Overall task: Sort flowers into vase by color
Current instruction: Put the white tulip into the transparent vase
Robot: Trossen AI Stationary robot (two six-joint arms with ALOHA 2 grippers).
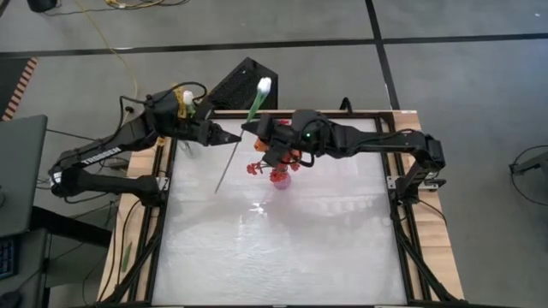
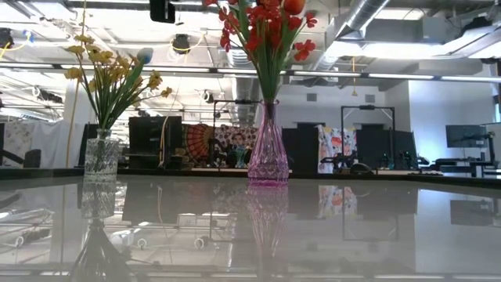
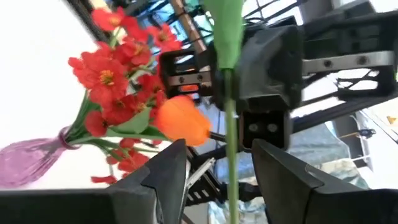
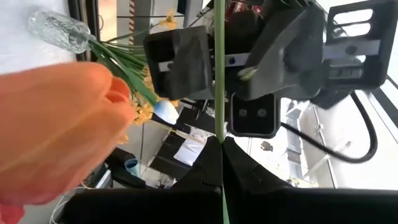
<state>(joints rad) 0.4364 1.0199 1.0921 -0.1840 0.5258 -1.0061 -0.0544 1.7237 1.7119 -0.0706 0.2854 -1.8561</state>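
Right wrist view: the right gripper point(image 4: 221, 142) is clamped on a white flower's stem point(image 4: 219, 68), above the table's 12 o'clock edge. The left gripper point(image 3: 219, 163) straddles that stem, fingers apart. Close left before right lets go, I'd judge. Two vases: pink vase point(image 2: 268, 153) with reds, clear vase point(image 2: 100, 163) with yellows.

Glossy white tabletop point(image 1: 274, 248) ringed by a black metal frame point(image 1: 401, 231) on a wooden board. Grey floor point(image 1: 462, 77) all around, crossed by dark lines. At ten o'clock, a yellow cable point(image 1: 110, 43) trailing over the floor. At nine o'clock, a grey desk edge point(image 1: 19, 171). Beyond the far edge, dark monitors point(image 2: 149, 137) and a patterned round hanging point(image 2: 202, 141).
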